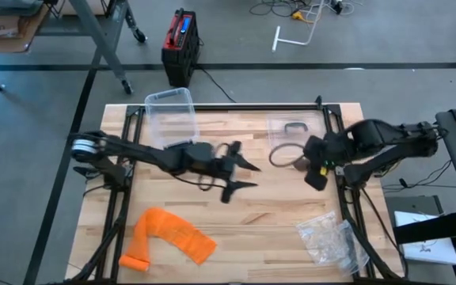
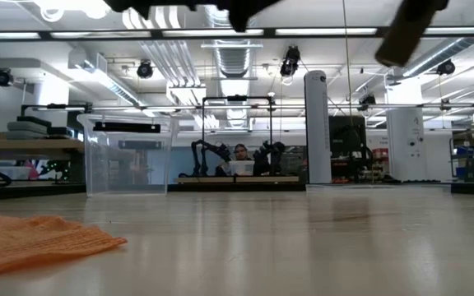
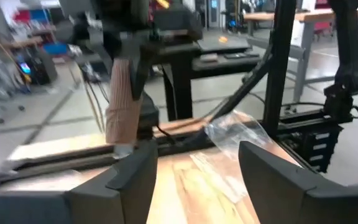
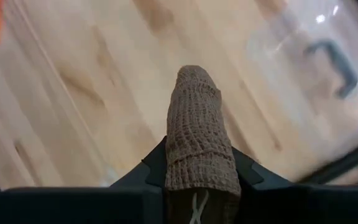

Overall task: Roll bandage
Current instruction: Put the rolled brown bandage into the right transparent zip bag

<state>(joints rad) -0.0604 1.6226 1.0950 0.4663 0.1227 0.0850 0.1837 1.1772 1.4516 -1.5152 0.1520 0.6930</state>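
Brown bandage roll [image 4: 197, 134] pinched by right gripper [image 1: 317, 176], right of middle. Left gripper [image 1: 244, 175] spread, nothing held, middle of frame.

I am working in a big robot lab: more robot arms [image 2: 212, 154] stand far back, under ceiling pipes [image 2: 171, 49] and long lights [image 2: 323, 31].
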